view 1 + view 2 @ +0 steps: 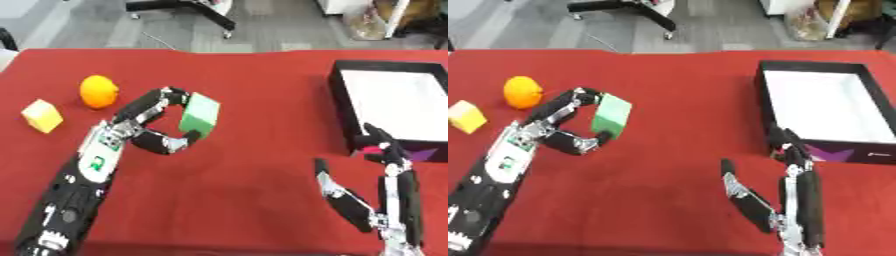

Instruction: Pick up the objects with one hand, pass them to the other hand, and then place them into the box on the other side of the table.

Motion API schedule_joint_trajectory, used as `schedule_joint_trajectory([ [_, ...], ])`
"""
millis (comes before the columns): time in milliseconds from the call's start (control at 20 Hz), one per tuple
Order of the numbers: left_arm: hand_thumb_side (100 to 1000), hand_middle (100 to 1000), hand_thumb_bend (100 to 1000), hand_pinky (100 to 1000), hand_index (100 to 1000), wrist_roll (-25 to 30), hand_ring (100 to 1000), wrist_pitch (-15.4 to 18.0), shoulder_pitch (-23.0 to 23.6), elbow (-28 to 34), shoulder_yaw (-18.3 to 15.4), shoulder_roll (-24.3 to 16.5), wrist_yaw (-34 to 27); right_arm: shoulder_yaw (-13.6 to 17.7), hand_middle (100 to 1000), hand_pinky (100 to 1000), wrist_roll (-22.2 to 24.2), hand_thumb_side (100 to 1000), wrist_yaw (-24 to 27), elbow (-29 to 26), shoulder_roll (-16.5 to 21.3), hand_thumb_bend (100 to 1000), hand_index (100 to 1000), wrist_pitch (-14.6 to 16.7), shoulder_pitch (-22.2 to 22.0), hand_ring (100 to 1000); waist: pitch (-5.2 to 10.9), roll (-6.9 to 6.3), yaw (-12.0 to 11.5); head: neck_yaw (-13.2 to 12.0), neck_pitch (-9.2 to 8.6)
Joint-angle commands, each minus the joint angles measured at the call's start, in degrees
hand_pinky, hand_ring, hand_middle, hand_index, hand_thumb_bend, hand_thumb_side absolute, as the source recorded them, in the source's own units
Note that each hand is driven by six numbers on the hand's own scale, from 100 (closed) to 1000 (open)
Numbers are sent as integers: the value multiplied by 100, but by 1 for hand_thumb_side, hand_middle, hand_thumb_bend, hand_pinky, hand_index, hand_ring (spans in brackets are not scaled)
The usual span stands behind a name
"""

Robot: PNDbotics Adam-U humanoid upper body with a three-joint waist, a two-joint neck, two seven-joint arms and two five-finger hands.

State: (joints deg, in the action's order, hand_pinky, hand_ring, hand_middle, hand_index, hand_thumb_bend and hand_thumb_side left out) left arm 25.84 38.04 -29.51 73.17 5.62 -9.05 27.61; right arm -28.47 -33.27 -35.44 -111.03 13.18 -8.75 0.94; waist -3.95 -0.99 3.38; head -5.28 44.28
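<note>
Red cloth (254, 165) covers the table, and we take the green block (200, 115) as our landmark. We see it pinched in the robot's left hand (149, 127), fingers curled over its top edge and the thumb under its lower corner, so the block stands tilted; it is clear of the cloth. Just left of the block, beyond the fingers, lies an orange (99, 91), and further left again, a little nearer to us, sits a yellow cube (42, 115) on the cloth, apart from the orange. Well to the right of the block, at the table's right side, stands the black box (768, 107) with its white inside showing; we see nothing in it. A purple patch marks its near wall. Right of the block and nearer to us, the robot's right hand (791, 200) stands with its fingers bent and their tips turned to the left, the thumb spread to one side, holding nothing. Its fingertips (785, 141) show just before the box's near left corner.
</note>
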Motion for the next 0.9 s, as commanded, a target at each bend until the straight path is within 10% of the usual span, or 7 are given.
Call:
schedule_joint_trajectory([
  [50,617,511,100,660,588,388,573,-171,-69,124,205,405,-313,-168,688,686,256,316,-157,-299,208,464,872,76,72,930,69,-4,-43,109,-16],
  [900,708,524,100,660,602,1864,580,-1647,-240,659,865,100,-1789,-839,785,790,1679,357,-958,-356,1432,549,894,1429,745,959,80,24,-262,304,-16],
])
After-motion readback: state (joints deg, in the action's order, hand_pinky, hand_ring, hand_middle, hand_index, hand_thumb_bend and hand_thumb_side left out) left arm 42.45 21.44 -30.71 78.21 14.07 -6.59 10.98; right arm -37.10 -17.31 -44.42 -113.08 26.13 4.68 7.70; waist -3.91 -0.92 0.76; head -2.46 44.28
